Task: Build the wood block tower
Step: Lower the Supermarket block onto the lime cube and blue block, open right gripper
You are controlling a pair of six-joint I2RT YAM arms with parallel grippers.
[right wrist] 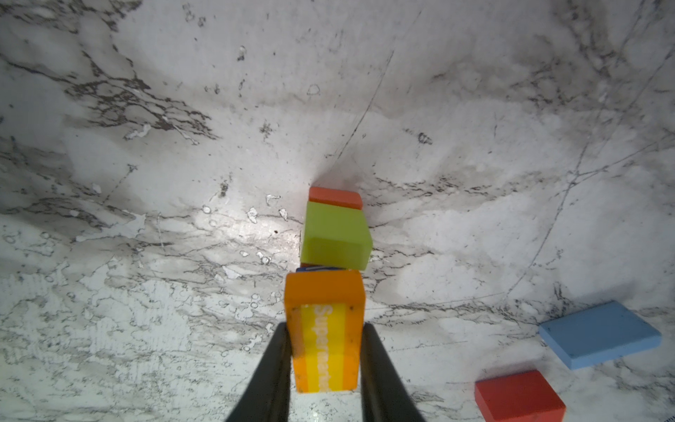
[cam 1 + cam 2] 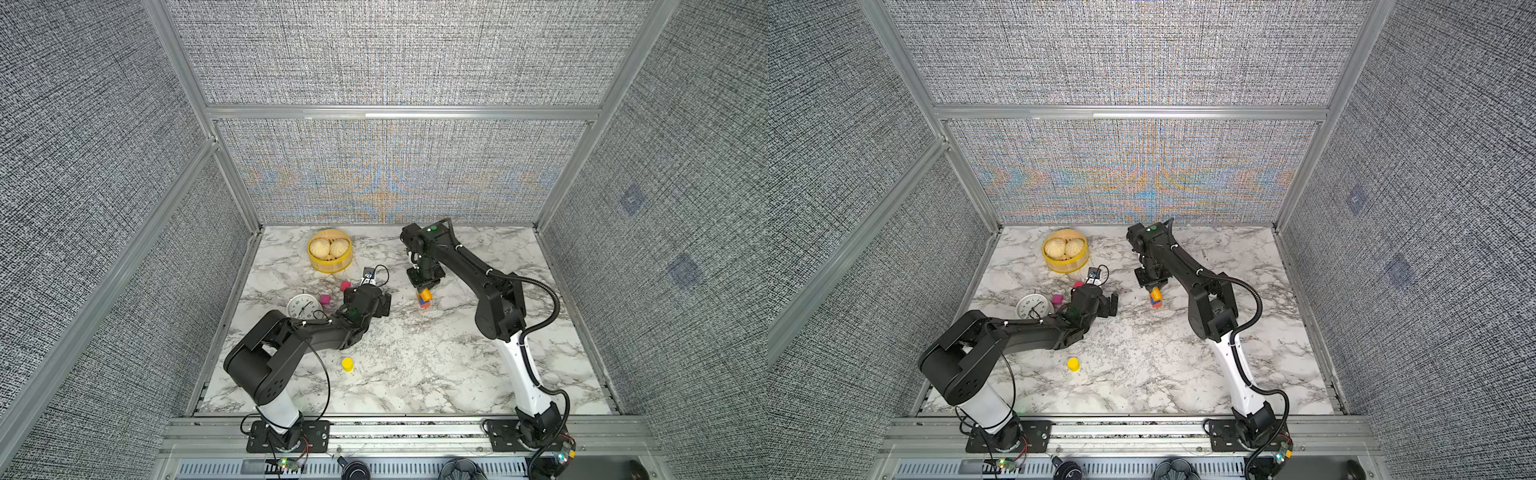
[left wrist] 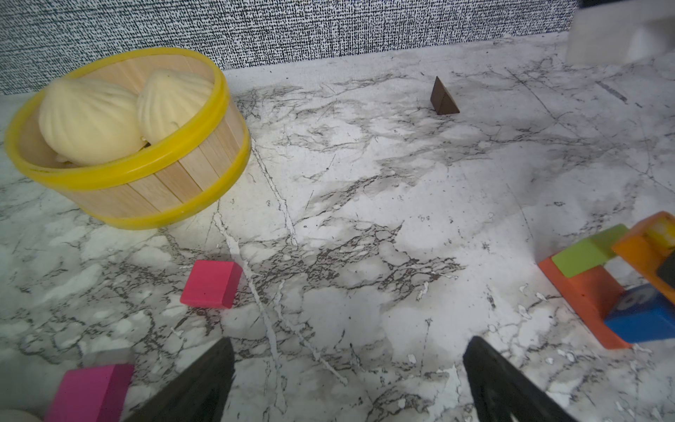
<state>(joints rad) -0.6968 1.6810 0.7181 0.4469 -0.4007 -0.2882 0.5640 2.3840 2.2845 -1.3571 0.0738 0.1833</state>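
Orange striped block [image 1: 323, 314] pinched in my right gripper [image 1: 325, 330], just above the tower [image 1: 334, 234]. An off-centre release could topple it; left gripper [image 3: 350, 343] spread, empty.

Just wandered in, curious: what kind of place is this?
Likely a robot test booth: grey panel walls box in a marble-look table, the left arm and right arm are bolted at its front edge, with toys like the basket of buns.
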